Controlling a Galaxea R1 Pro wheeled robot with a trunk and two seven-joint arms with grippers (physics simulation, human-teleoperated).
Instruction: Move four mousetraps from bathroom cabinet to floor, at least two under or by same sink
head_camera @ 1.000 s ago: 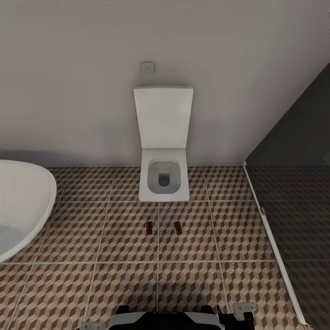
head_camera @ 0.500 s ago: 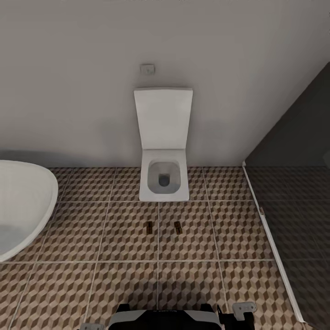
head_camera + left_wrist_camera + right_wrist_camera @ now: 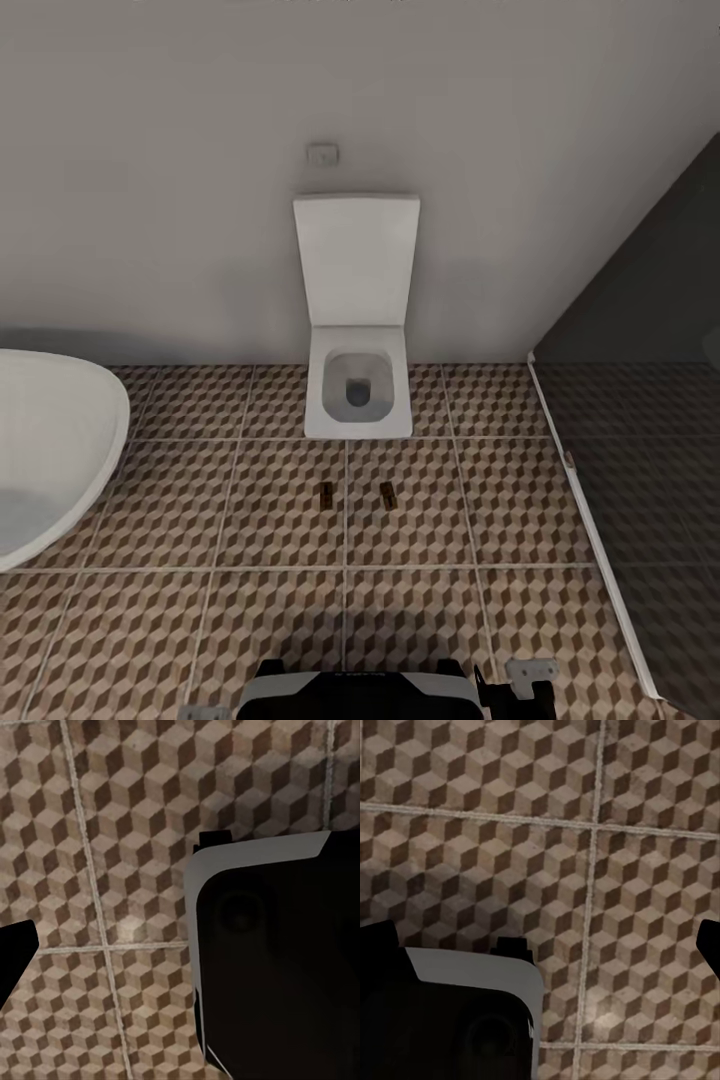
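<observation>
Where tub (image 3: 50, 450) and glass (image 3: 640, 480) flank bathroom floor (image 3: 250, 620), two mousetraps (image 3: 326, 495) before toilet (image 3: 358, 395); pincer state unclear

Plain grey wall (image 3: 150, 150), white square toilet (image 3: 357, 395), white bathtub (image 3: 50, 450), dark glass partition (image 3: 650, 450)

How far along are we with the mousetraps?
Two mousetraps, one and another, already lie side by side on the patterned floor in front of the toilet. Nothing looks to be in hand; both wrist views look down on bare tiles. Two more are still to place, and two must sit by the sink.
</observation>
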